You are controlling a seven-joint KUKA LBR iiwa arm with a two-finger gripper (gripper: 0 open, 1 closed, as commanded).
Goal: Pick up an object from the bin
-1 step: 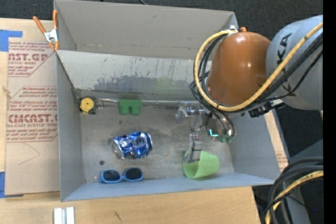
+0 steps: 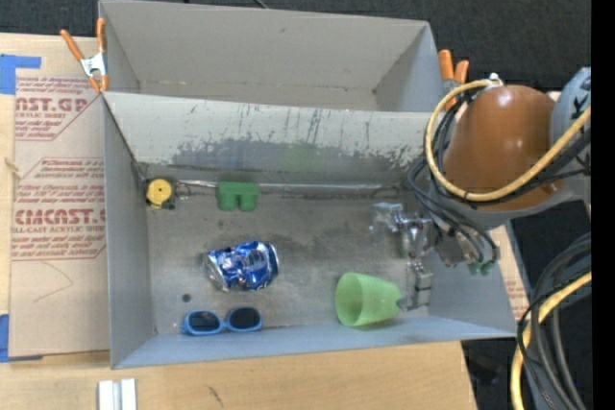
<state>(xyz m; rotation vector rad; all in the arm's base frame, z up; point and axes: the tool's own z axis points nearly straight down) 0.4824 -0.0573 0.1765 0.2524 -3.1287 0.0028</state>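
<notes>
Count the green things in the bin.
2. A green block sits by the back wall, left of centre; a green cup lies on its side near the front, beside the gripper. The arm may hide others at right.

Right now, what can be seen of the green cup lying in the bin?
The green cup is a plain, light green tumbler that looks like plastic and seems undamaged. It lies on its side on the floor of the bin, right of centre and close to the wall at the view's lower edge. Its wide mouth points left and its narrower base points right. The gripper is right beside the base; whether they touch cannot be told.
</notes>
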